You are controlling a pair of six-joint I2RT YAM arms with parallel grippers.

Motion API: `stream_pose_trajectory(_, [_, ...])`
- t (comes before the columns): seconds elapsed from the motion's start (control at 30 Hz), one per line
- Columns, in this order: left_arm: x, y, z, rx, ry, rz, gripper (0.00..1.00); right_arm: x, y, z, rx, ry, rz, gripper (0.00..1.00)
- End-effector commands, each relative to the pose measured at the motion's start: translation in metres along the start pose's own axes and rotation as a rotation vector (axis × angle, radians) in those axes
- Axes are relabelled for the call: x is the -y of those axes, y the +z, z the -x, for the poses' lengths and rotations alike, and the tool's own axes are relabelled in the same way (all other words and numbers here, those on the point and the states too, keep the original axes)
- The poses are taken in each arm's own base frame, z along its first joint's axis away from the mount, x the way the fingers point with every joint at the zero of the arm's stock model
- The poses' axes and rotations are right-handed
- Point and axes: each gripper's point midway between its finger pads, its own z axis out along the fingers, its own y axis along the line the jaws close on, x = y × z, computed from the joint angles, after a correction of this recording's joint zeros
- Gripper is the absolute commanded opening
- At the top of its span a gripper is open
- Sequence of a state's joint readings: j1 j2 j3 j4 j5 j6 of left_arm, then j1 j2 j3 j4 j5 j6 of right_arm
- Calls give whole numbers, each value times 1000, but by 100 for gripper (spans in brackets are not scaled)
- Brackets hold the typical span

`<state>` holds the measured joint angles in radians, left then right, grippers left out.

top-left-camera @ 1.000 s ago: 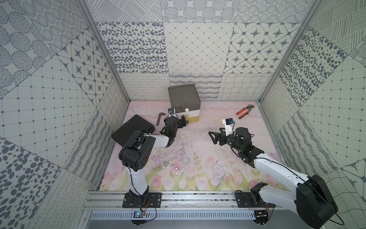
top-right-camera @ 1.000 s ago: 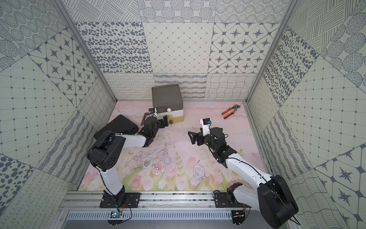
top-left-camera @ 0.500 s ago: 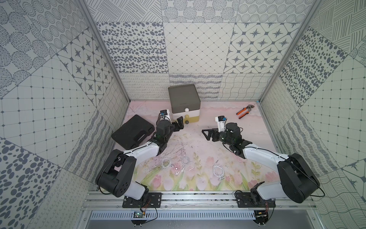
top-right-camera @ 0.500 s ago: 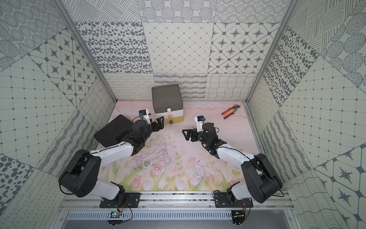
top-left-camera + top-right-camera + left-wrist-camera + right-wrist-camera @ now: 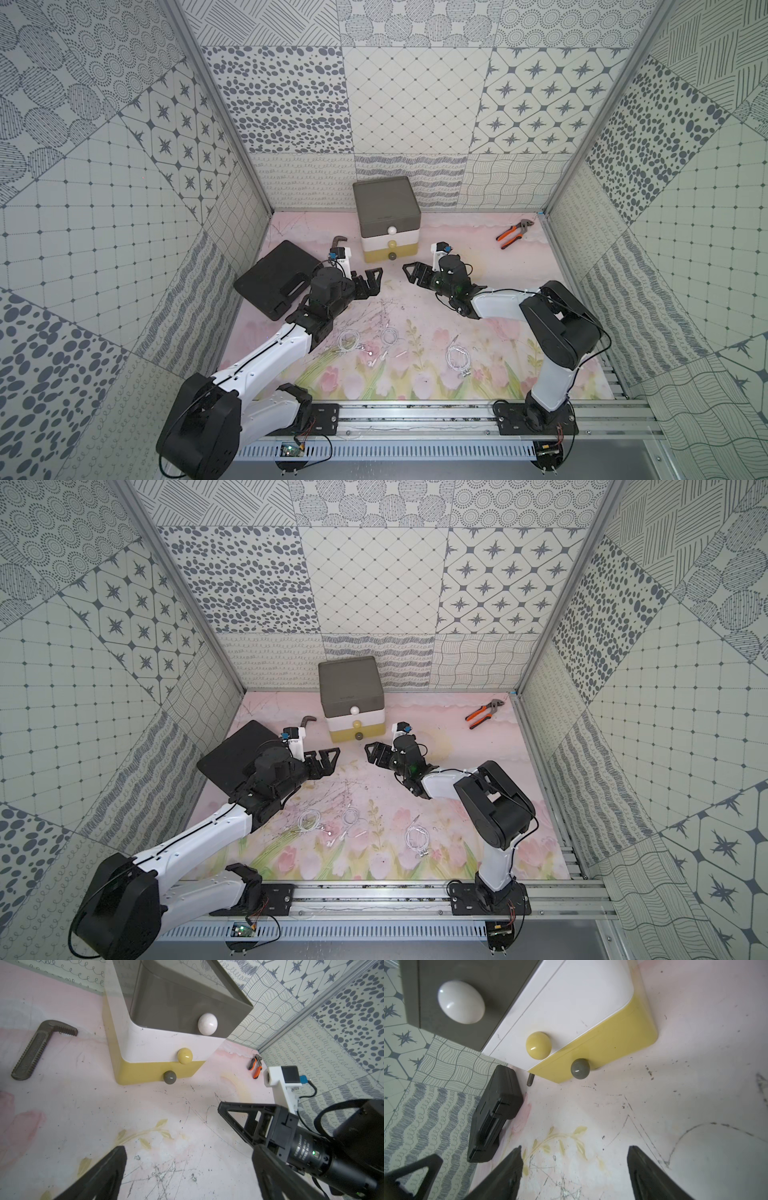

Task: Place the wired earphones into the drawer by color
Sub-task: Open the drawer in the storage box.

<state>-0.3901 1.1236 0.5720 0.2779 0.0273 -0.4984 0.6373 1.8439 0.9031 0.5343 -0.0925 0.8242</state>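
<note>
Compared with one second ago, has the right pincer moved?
Yes: in a top view the right pincer has come nearer the drawer, toward its front.

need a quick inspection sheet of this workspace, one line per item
surface: pink floral mat, scuffed and scratched
job's things: drawer at the back, all three tiers shut; white wired earphones, three coils on the mat near the front; no other colours seen
clutter: black case, orange-handled pliers, grey wrench part
grippers: left gripper and right gripper both open, empty, in front of the drawer
cables: black lead loops off the right wrist camera
surroundings: patterned wall panels, metal rail at the front
</note>
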Motion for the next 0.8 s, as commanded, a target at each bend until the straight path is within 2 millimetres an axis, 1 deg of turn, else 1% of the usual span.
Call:
stream_pose_trajectory(0.0, [-6, -7, -29, -88, 44, -6, 99, -18, 14, 17, 98, 35, 45, 79])
stream_pose_trajectory(0.07, [-1, -8, -28, -80, 44, -37, 99, -13, 23, 15, 107, 53, 32, 78])
stream_pose_trajectory(0.2, [0, -10, -27, -65, 38, -48, 99, -7, 40, 13, 118, 77, 21, 74])
stream_pose_trajectory(0.37, [-4, -15, -24, -35, 45, -26, 99, 1, 59, 11, 127, 92, -1, 73])
stream_pose_trajectory(0.57, [-8, -21, -20, -3, 59, -4, 99, 1, 78, 11, 132, 97, 5, 68])
stream_pose_trajectory(0.77, [-7, -22, -19, 3, 57, -6, 99, 2, 91, 13, 134, 104, 3, 66])
